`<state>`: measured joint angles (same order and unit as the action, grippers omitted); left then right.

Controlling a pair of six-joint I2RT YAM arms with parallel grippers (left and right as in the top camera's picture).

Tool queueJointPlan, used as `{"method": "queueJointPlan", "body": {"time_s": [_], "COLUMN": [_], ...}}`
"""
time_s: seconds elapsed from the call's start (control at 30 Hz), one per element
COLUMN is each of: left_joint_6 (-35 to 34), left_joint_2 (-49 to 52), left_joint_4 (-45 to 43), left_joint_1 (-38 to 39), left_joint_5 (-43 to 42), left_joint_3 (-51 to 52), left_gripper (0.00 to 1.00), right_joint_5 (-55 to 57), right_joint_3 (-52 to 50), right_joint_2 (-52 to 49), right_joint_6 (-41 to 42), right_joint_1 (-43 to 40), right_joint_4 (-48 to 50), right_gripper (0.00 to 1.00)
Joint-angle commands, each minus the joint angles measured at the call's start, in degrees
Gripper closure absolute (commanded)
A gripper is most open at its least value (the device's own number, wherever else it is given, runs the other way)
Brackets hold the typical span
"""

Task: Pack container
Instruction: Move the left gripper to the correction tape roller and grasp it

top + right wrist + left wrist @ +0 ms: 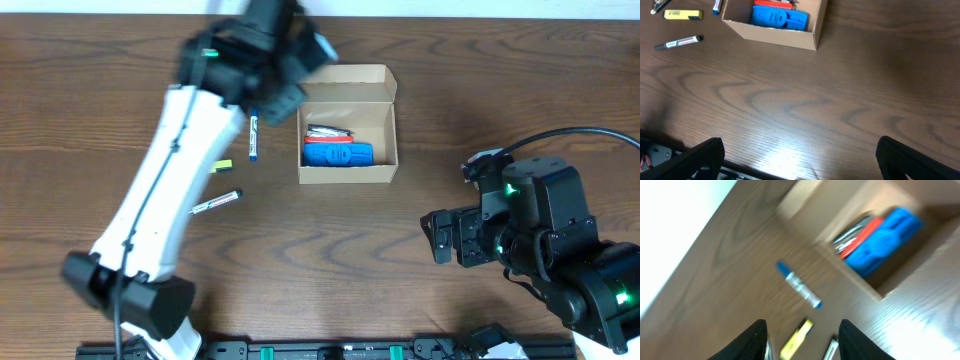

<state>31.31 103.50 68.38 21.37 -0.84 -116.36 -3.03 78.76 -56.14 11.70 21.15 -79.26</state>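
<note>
Left gripper (802,339): released, its fingers (756,340) parted with nothing between them. It hovers over the far left of the table (300,270), just left of the container, and is motion-blurred from overhead.
Right gripper (800,150): spread wide and empty, at the near right, well apart from the box. Its wrist view cuts off all but the finger ends.
Container (345,176): far centre, lid open toward the far side.
Inside: a blue object (338,154) lies along the near wall. Red item (328,133) and thin pens lie beyond it, too small to sort.
Outside: a blue-capped pen (253,135) lies just left of the box. A yellow highlighter (222,165) and black marker (215,202) lie nearer, partly under the left arm.
</note>
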Motion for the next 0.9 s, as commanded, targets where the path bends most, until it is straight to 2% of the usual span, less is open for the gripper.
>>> {"method": "queueJointPlan", "body": {"time_s": [0.0, 0.2, 0.33, 0.5, 0.63, 0.73, 0.87], "left_joint_6": [-7.1, -11.9, -12.0, -11.4, -9.7, -8.9, -3.1], "left_joint_2": [0.6, 2.7, 4.0, 3.1, -1.5, -6.3, -10.5], "left_joint_4": [2.2, 5.8, 8.3, 7.4, 0.9, -7.1, -16.1], "left_joint_1": [-6.6, -17.9, -23.6, -28.5, -30.2, -30.4, -31.1], "left_joint_5": [1.4, 0.7, -2.3, -8.7, -8.3, -4.1, -3.2], "left_joint_3": [-0.1, 0.2, 1.2, 5.2, 15.1, 25.2, 35.9], "left_gripper": [0.53, 0.53, 0.54, 0.53, 0.53, 0.54, 0.48], "right_joint_5": [0.2, 0.2, 0.2, 0.2, 0.2, 0.2, 0.2], "right_joint_3": [0.0, 0.0, 0.0, 0.0, 0.0, 0.0, 0.0], "right_joint_2": [0.0, 0.0, 0.0, 0.0, 0.0, 0.0, 0.0], "right_joint_6": [0.5, 0.4, 0.4, 0.4, 0.5, 0.5, 0.5], "right_joint_1": [0.5, 0.5, 0.5, 0.5, 0.5, 0.5, 0.5], "right_joint_4": [0.0, 0.0, 0.0, 0.0, 0.0, 0.0, 0.0], "right_gripper": [0.01, 0.01, 0.01, 0.01, 0.01, 0.01, 0.01]}}
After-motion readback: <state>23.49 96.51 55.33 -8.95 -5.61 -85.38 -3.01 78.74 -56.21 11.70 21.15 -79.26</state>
